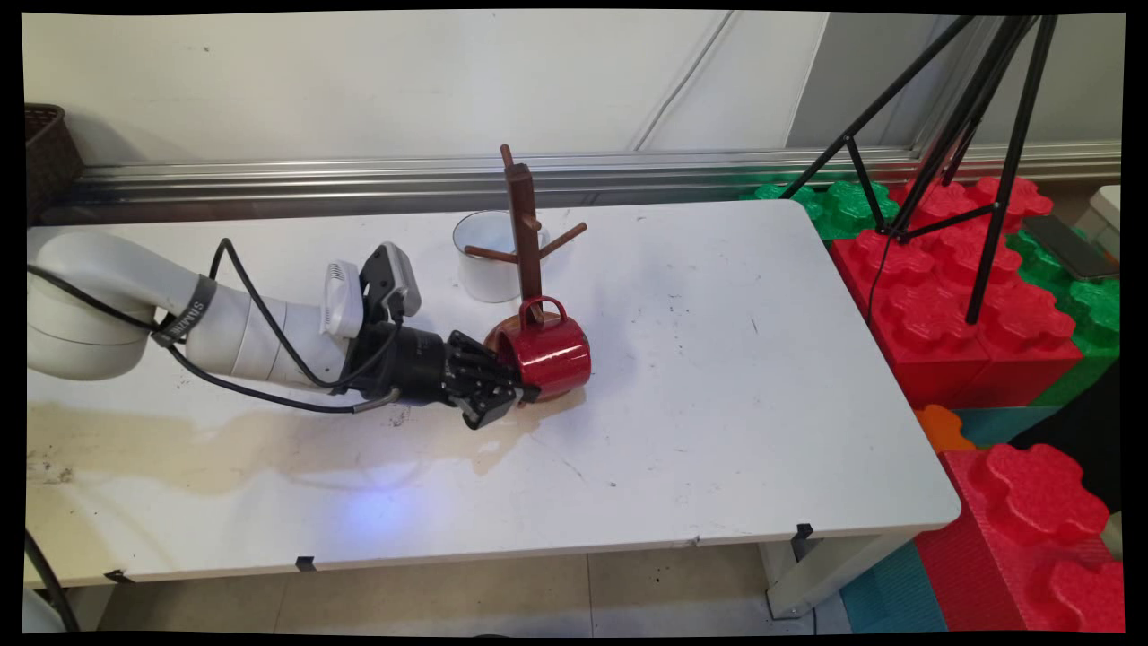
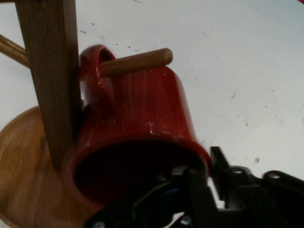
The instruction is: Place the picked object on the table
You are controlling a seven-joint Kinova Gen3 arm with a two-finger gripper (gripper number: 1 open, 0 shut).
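White laminate forms the table [image 1: 717, 377] we look down on, its near left part crossed by the arm's long brownish shadow [image 1: 179, 444]. Beyond the table's right edge we see a stack of giant red and green toy blocks [image 1: 987, 296], and on them stand the thin legs of a black tripod [image 1: 978, 135]. At the far left edge a dark wicker basket [image 1: 45, 152] peeks in against the wall.

We see the white arm [image 1: 179, 314] reach in low from the left, black cables looping beside it, lying almost level with the tabletop. Its black gripper [image 1: 502, 388] points to the right and is clamped on the rim of a red mug [image 1: 547, 354]: in the hand view one finger [image 2: 190, 190] sits inside the mug's mouth and the other [image 2: 218, 161] presses the outer wall.

The mug lies on its side near the table's middle, mouth towards the gripper. Its handle [image 1: 543, 309] points up, and in the hand view a lower peg [image 2: 137, 61] of a dark wooden mug tree [image 1: 522, 233] passes through the handle's loop. The mug rests against the tree's upright post, over the tree's round wooden base [image 2: 23, 175].

Just behind the tree, towards the wall, we see a white enamel mug [image 1: 484, 256] standing upright, partly hidden by the post.
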